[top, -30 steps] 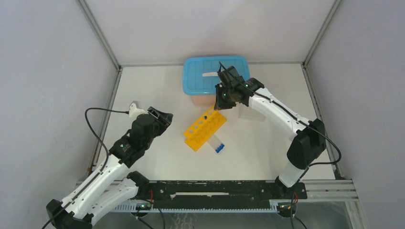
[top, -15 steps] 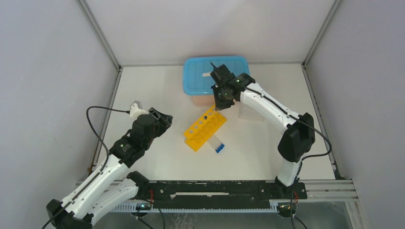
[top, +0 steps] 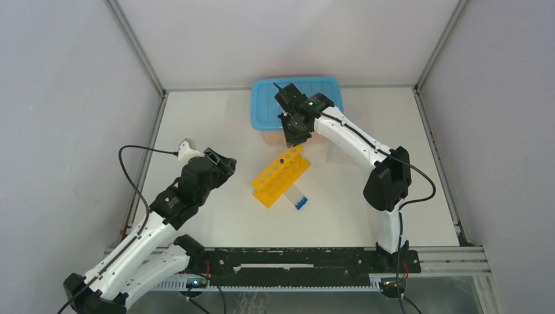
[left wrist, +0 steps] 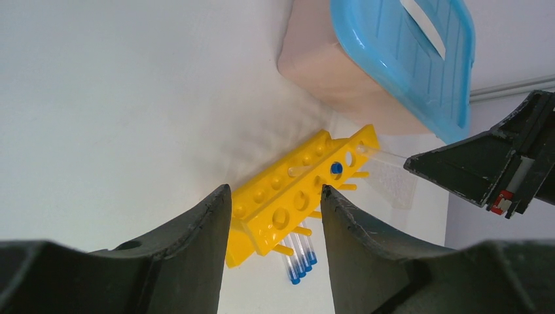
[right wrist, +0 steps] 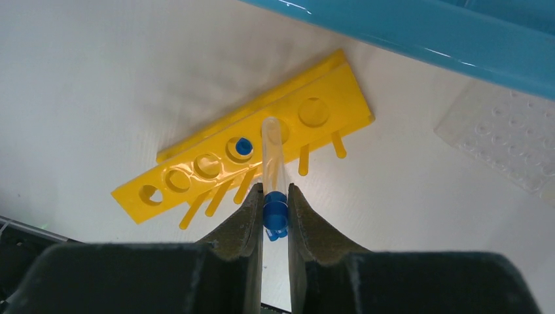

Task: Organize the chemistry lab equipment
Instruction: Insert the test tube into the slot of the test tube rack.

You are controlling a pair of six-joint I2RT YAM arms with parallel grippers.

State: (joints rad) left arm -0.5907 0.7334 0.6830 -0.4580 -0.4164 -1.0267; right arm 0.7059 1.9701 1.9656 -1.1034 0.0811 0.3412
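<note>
Right claw point(right wrist: 275, 204) is clamped on the blue cap of a small clear tube point(right wrist: 273, 154), jaws nearly closed around it. The tube's glassy body reaches forward over the yellow rack point(right wrist: 340, 98) that stands at an angle in the middle of the white table point(top: 196, 118). Its tip sits over a round hole next to the one already filled by a capped tube point(right wrist: 243, 146); whether it has entered the hole cannot be told from the wrist view. From above, the same claw point(top: 292, 139) hangs at the rack's far end, just in front of a blue-lidded box point(top: 262, 108). A tube like this is judged light, stiff and smooth-walled, likely to slip or twist if gripped on its bare body. The cap looks the surest hold, since it keeps the lower end free to slide into the rack. The rack itself appears to be light plastic and could shift or tip under a sideways push. Left claw point(left wrist: 275, 196) waits well away on the near left side, jaws about half open with nothing between them. Several loose tubes point(top: 299, 199) lie on the table against the rack's near side, and a clear dimpled tray point(right wrist: 504, 137) rests just beside the box.
</note>
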